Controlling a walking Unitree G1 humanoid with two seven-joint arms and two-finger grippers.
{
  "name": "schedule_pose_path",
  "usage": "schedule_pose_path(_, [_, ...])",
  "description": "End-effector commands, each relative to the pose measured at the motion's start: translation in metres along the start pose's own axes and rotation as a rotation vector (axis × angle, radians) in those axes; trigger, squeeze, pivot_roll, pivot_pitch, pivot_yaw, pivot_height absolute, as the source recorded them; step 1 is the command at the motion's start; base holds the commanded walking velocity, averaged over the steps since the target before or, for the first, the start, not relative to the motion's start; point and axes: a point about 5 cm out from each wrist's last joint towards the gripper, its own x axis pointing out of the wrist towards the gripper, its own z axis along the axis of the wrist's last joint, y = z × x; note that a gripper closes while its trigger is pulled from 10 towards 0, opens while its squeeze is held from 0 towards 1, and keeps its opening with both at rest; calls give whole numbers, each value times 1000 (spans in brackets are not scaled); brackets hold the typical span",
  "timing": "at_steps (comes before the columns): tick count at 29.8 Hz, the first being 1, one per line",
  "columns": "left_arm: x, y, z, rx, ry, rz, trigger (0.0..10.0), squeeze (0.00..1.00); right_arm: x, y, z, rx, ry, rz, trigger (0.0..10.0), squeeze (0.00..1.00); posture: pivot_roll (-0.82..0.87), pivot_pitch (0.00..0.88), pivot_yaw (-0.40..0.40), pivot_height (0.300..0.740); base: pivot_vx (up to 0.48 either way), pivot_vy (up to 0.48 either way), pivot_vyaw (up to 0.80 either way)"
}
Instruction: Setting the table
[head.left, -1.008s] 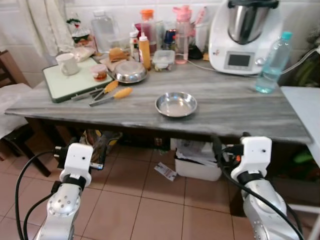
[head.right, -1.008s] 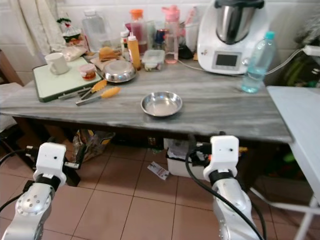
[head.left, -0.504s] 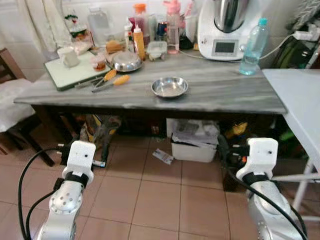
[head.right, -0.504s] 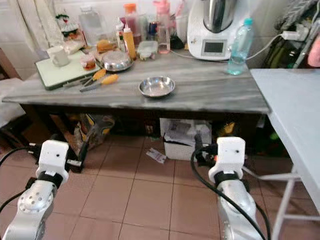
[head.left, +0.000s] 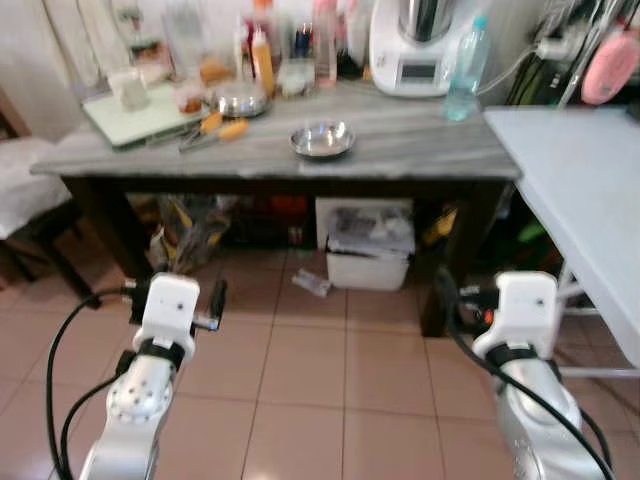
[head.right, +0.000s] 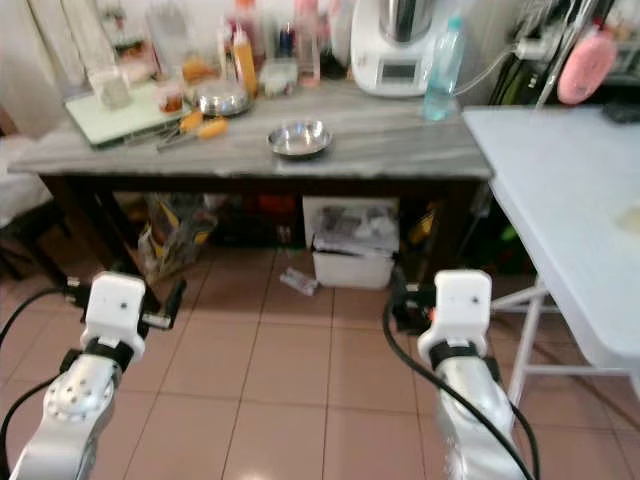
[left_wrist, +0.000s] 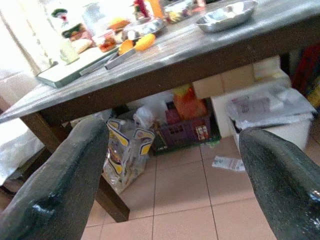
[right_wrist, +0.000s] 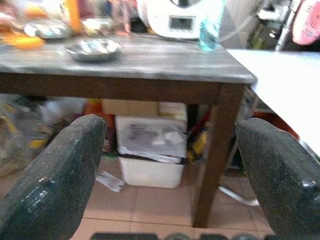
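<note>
From the head cameras I see the grey surface (head.left: 400, 160) ahead, with a steel bowl (head.left: 322, 140) near its front edge and a white folding table (head.right: 560, 190) at the right. The left wrist camera looks under it at a yellow bag (left_wrist: 125, 150). Left gripper (left_wrist: 170, 185) and right gripper (right_wrist: 170, 185) are held level at about the height of the grey surface, jaws spread wide, holding nothing.

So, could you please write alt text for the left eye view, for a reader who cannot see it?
A grey table with a steel bowl near its front edge stands beyond a tiled floor. Both silver arms are held at about table-top height in front, left gripper and right gripper open. A white table stands at the right.
</note>
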Motion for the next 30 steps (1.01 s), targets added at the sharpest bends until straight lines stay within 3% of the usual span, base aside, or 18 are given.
schedule_pose_path(1, [-1,-1,1,-12,-7,-12,10000,0,3,0,5,-9,-16,6,10000,0,-63,0,51,740,0,0,0])
schedule_pose_path(14, [4,-9,11,-78,-46,-93,10000,0,5,1,6,-22,-21,12,10000,0,-64,0,51,740,0,0,0])
schedule_pose_path(30, [10,-10,17,-98,-62,-101,10000,0,6,3,10,-41,-39,31,10000,0,-63,0,54,740,0,-323,0])
